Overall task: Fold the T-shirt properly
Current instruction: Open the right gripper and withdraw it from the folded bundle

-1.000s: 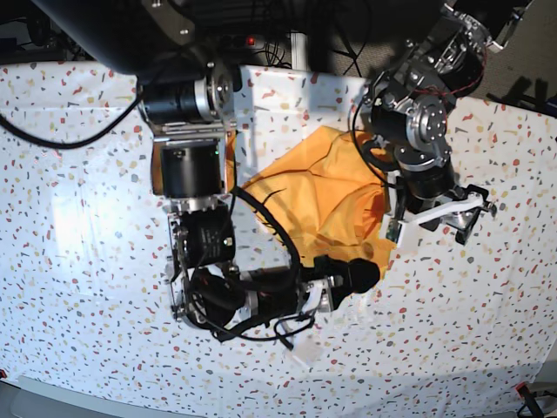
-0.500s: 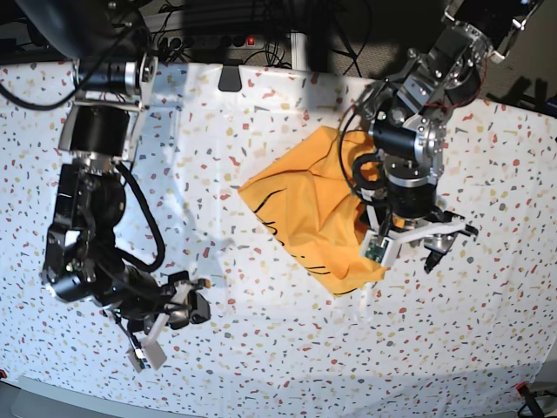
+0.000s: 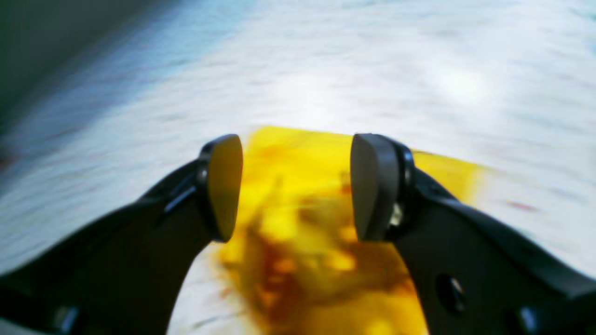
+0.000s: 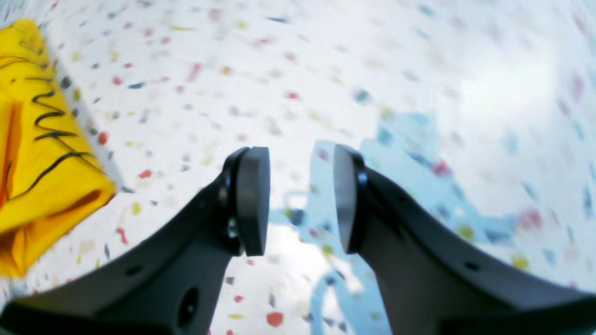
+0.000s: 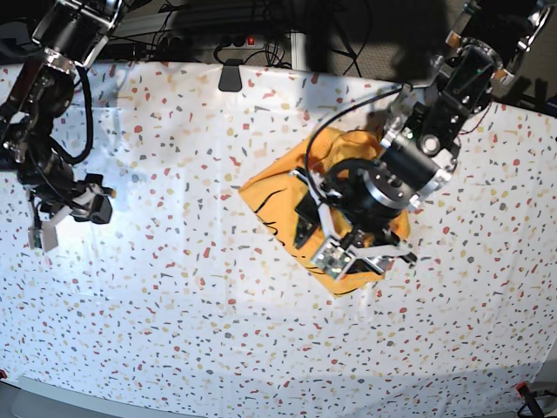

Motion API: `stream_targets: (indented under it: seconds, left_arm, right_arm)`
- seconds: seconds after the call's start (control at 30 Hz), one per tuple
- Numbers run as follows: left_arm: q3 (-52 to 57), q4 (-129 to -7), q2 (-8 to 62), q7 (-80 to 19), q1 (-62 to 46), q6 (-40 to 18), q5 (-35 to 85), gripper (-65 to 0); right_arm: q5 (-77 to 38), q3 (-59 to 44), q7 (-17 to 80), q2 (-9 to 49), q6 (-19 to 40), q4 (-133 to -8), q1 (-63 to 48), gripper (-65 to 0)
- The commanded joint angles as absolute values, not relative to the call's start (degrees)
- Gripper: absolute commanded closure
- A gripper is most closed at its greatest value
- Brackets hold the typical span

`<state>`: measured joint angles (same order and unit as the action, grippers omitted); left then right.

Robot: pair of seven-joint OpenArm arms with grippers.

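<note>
Although the T-shirt [image 5: 283, 205] already lies bunched into a rough, lumpy packet near the middle of the desk [image 5: 174, 313], it looks untidy, so squaring remains; the left tool [image 3: 295, 186] hovers over it part-open and empty, the right tool [image 4: 300, 200] part-open, well apart

Left wrist view motion-blurred: T-shirt [image 3: 298, 242] just a yellow smear, lettering unreadable. Base view: left arm [image 5: 392, 174] covers the shirt's middle and right side.
</note>
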<state>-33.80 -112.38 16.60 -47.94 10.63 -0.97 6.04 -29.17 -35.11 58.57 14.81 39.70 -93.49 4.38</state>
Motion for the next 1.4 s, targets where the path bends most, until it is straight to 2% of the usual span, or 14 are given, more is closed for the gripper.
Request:
stream_targets:
  seconds: [0.0, 0.2, 0.4, 0.6, 0.8, 0.87, 0.93, 1.03, 1.37]
  left_arm:
    - [-33.5, -112.9, 15.4, -46.3, 11.2, -0.5, 5.7, -35.6]
    - [-33.6, -105.4, 5.7, -48.4, 10.5, 0.8, -0.2, -35.6]
    - [-33.6, -93.4, -2.9, -48.6, 10.6, 0.8, -20.1, -35.6]
    - [-33.6, -86.3, -3.6, -51.3, 11.0, 1.7, -23.1, -35.6]
    - [-33.6, -86.6, -3.7, -54.2, 12.1, 7.6, -29.1, -34.9]
    - [-33.6, -87.4, -3.7, -54.9, 12.5, 7.6, -29.1, -30.9]
    - [-33.6, -88.5, -3.6, -55.0, 12.5, 7.5, -29.1, -22.6]
    - [-33.6, -90.4, -3.6, -56.1, 12.5, 7.5, -29.1, -0.6]
    - [-33.6, -103.0, -3.6, -67.4, 12.5, 7.5, -29.2, 0.0]
  right_arm:
    - [-31.3, -36.6, 57.9, 15.6, 40.0, -94.7, 4.8, -23.1]
    - [-38.0, -42.4, 61.3, 16.0, 40.0, -94.7, 3.8, -23.1]
    - [-38.4, -42.4, 61.8, 16.1, 40.0, -94.7, 3.8, -23.1]
    - [-39.5, -42.4, 61.8, 16.1, 40.0, -94.7, 3.8, -23.1]
    - [-39.7, -42.4, 61.8, 16.1, 40.0, -94.7, 3.8, -23.1]
    - [-39.7, -42.4, 61.8, 16.1, 40.0, -94.7, 3.8, -23.1]
    - [-39.7, -42.4, 61.8, 16.1, 40.0, -94.7, 3.8, -23.1]
    - [-39.7, -42.4, 61.8, 16.1, 40.0, -94.7, 3.8, -23.1]
    - [-39.7, -42.4, 61.8, 16.1, 40.0, -94.7, 3.8, -23.1]
